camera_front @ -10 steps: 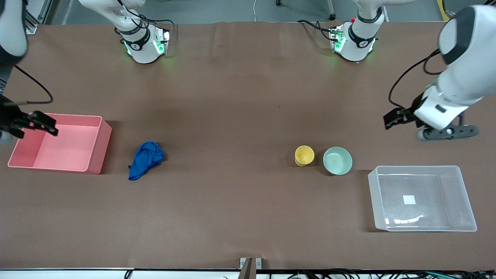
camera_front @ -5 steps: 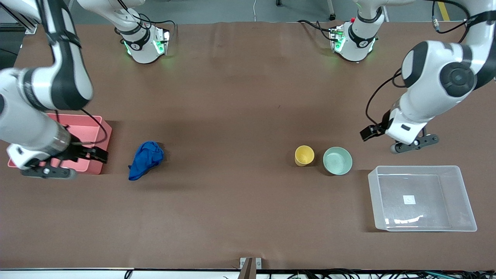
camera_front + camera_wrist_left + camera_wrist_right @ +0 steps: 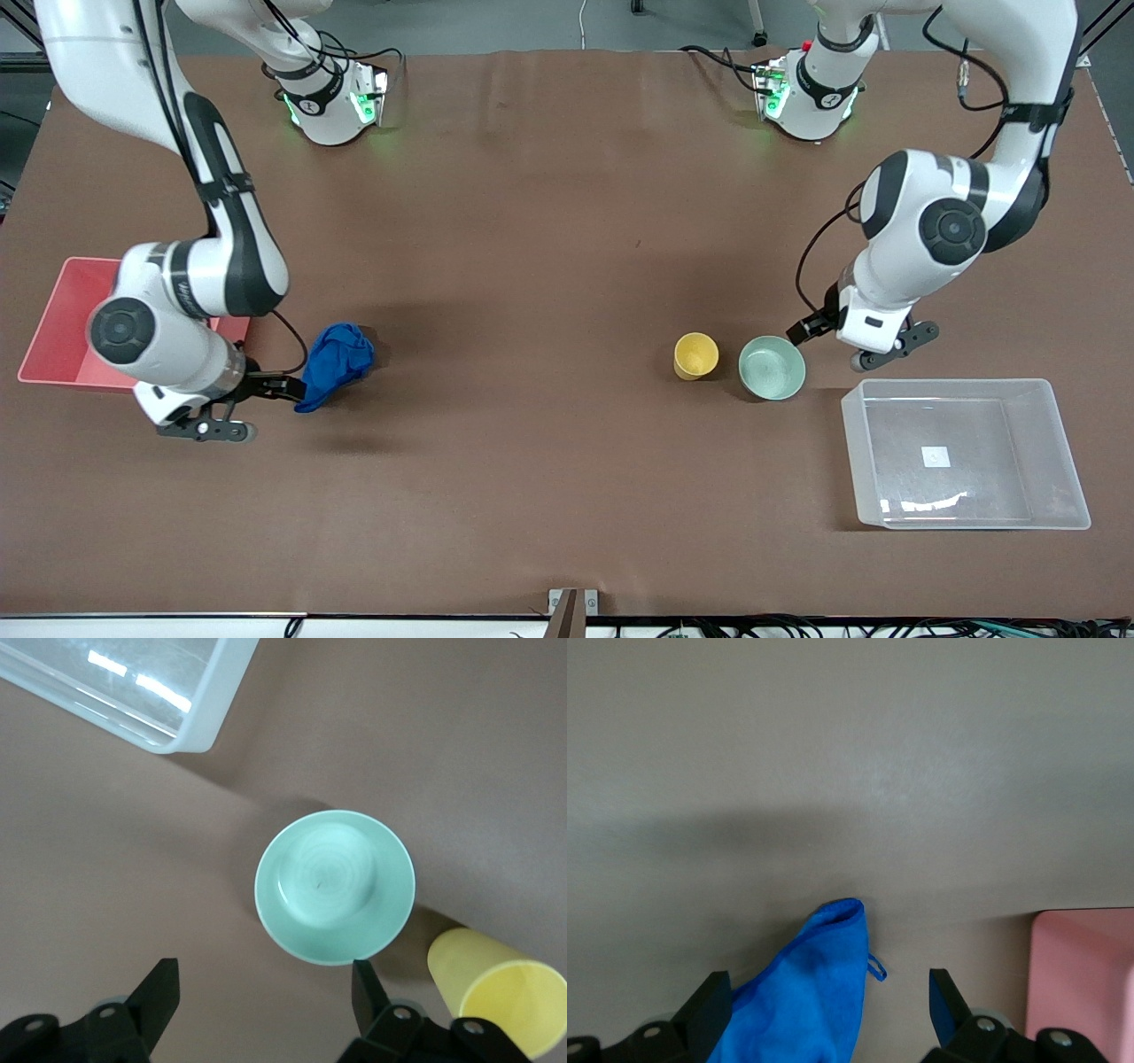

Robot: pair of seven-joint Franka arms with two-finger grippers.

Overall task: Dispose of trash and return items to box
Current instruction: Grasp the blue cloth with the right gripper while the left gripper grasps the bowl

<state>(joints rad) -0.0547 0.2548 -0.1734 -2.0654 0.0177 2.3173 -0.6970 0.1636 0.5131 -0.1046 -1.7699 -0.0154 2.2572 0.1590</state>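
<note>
Both arms have swung in within the last second; right gripper [image 3: 824, 1028] spread wide, empty, blue cloth wad [image 3: 333, 364] between its fingers; left gripper [image 3: 266, 1005] agape, empty, mint bowl [image 3: 335, 887] just ahead; we judge both grasps imminent.

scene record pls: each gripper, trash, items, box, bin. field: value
left gripper: open, over the table beside the mint bowl
right gripper: open, at the blue cloth wad
blue cloth wad: on the table, beside the pink bin
yellow cup: upright, beside the mint bowl
clear tub: empty, toward the left arm's end
pink bin: toward the right arm's end, partly hidden by the right arm
</note>
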